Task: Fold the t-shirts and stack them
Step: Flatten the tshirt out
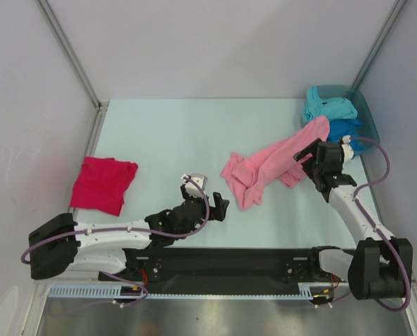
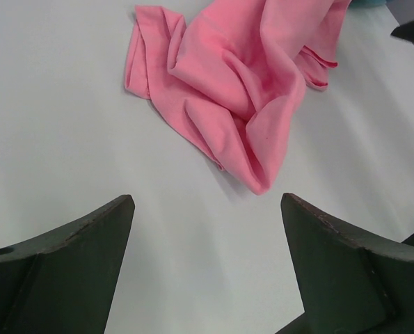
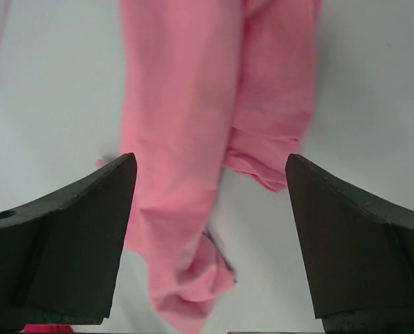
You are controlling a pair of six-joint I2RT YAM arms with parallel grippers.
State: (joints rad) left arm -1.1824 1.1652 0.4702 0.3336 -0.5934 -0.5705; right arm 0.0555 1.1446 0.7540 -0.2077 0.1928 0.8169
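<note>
**Pink t-shirt [image 1: 271, 164] bunched and unheld**

Risks: The pink t-shirt is found crumpled in overlapping folds right of centre on the surface [image 1: 166, 133]. Its far end reaches up to the tub [image 1: 361, 103], where the turquoise t-shirt [image 1: 327, 108] and the blue t-shirt [image 1: 345, 129] are heaped. If that far end is gripped, the blue cloth just beside it may be caught as well and dragged out. If a bunched ridge is pinched rather than a single hem or shoulder, several layers are likely to be lifted together. The garment then cannot be spread flat, and a crooked fold would follow. A pull by one arm alone is judged likely to drag the cloth across the surface rather than open it. The crimson t-shirt [image 1: 103, 183], which appears folded, is seen well apart at the left side. The carry to it is long, and a loose fold could fall open on the way.

Pose: The left arm is stretched low along the near side. The left fingers [image 1: 219, 206] are spread wide with nothing held, and are aimed at the shirt's near-left corner but kept apart from it. The right arm is reached forward with the elbow bent. The right fingers [image 1: 308, 154] are set over the shirt's right part and spread wide, with pink cloth seen below and between them. No grip is seen, and whether the cloth is touched cannot be told
</note>
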